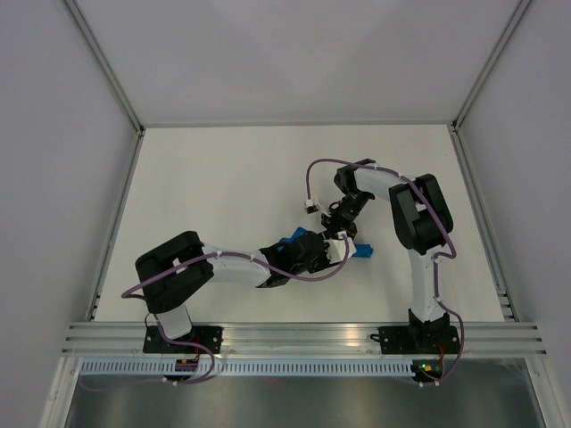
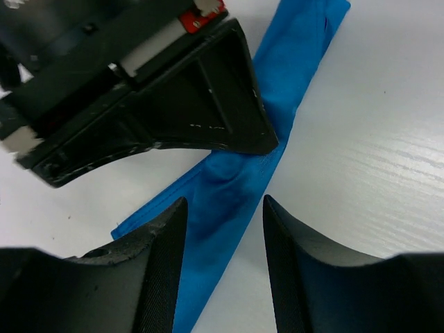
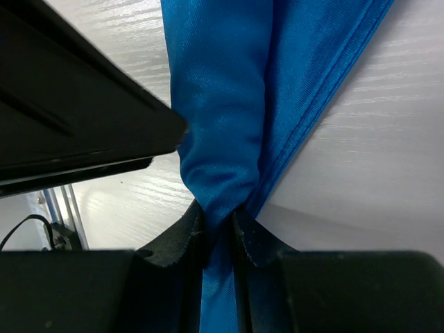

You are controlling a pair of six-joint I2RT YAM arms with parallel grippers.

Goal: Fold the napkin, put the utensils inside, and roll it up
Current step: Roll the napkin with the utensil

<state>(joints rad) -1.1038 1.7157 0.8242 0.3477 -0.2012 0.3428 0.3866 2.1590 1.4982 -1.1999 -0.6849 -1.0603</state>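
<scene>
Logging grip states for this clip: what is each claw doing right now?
Left claw: open, fingers either side of the napkin, not gripping it.
Right claw: closed, pinching the napkin.

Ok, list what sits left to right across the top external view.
left arm's base → napkin → right arm's base
</scene>
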